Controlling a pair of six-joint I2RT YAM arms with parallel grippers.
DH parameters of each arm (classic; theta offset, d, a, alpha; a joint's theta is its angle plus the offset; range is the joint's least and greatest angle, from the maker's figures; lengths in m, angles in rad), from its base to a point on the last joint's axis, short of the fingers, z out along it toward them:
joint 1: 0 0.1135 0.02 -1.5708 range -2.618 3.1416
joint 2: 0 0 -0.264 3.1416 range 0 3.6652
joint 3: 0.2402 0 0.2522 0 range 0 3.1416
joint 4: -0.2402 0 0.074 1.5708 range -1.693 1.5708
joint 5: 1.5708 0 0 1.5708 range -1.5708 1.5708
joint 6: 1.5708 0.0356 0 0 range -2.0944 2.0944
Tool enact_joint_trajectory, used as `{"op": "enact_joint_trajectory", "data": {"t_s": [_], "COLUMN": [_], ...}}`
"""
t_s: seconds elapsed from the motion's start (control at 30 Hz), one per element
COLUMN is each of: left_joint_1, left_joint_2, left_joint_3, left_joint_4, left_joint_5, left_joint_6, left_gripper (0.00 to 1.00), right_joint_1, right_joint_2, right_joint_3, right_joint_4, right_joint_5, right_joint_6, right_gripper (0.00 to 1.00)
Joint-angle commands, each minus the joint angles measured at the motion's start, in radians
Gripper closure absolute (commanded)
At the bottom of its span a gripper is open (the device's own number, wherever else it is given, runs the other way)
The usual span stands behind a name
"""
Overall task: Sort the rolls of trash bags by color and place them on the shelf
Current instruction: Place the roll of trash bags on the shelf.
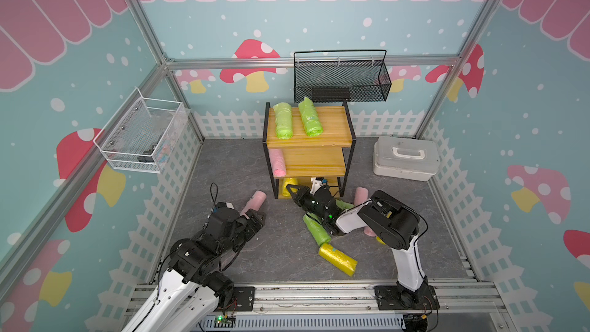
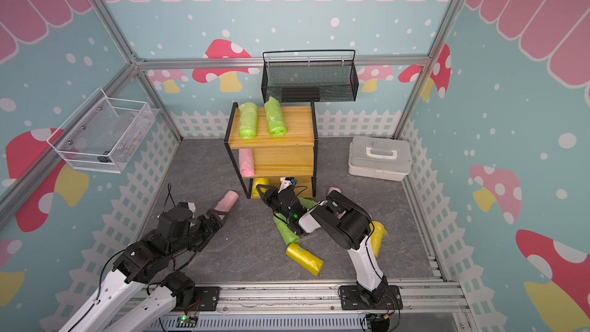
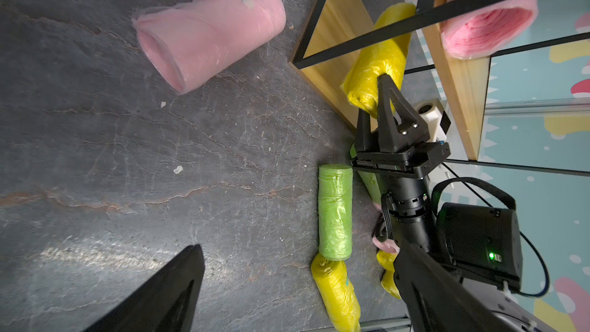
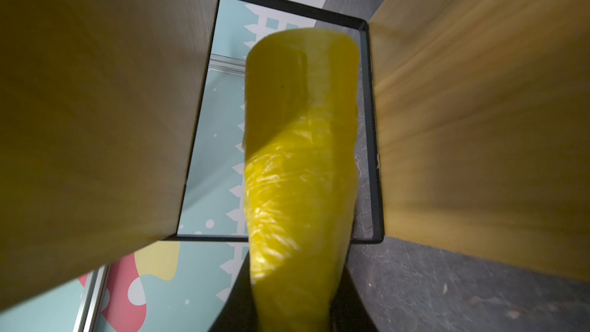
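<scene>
The shelf [image 1: 329, 126] [image 2: 297, 129] carries two green rolls [image 1: 283, 120] [image 1: 310, 117] on its top board and a pink roll [image 1: 277, 162] on the middle one. My right gripper [image 1: 295, 191] [image 4: 293, 308] is shut on a yellow roll [image 4: 300, 154] [image 3: 380, 55] that reaches into the bottom tier. My left gripper [image 1: 258, 217] [image 3: 293, 289] hangs open and empty just short of a pink roll [image 1: 253, 202] [image 3: 207, 33] on the floor. A green roll [image 1: 316, 228] [image 3: 335, 212] and a yellow roll [image 1: 338, 258] lie end to end in front of the shelf. More rolls are partly hidden under the right arm.
A black mesh basket [image 1: 341, 81] hangs on the back wall above the shelf, and a white wire basket [image 1: 143, 135] on the left wall. A white lidded case [image 1: 405, 158] sits at the back right of the floor. Tall walls with a printed picket fence along their foot enclose the grey floor.
</scene>
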Motion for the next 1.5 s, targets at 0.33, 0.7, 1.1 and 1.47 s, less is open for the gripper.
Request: {"op": "enact_joint_trajectory", "data": {"t_s": [0.33, 0.7, 1.1, 1.47], "left_joint_1": [0.003, 0.004, 0.005, 0.130], "left_joint_2": [0.021, 0.026, 0.025, 0.126], "left_joint_3": [0.017, 0.009, -0.014, -0.011], "left_joint_4": [-0.015, -0.015, -0.011, -0.012], "left_joint_5": [0.000, 0.003, 0.014, 0.144], "left_joint_6": [0.028, 0.024, 0.017, 0.153], "left_gripper": [0.03, 0.03, 0.03, 0.01], "right_joint_1": [-0.022, -0.049, -0.061, -0.065], "right_joint_2": [0.094, 0.126, 0.110, 0.017], "right_joint_3": [0.121, 0.187, 0.146, 0.050], "right_joint_4": [0.044, -0.121, -0.213, -0.219], "right_joint_5": [0.000, -0.052, -0.044, -0.033], "right_joint_6": [0.046, 0.098, 0.143, 0.132], "right_gripper": [0.95, 0.77, 0.42, 0.36]}}
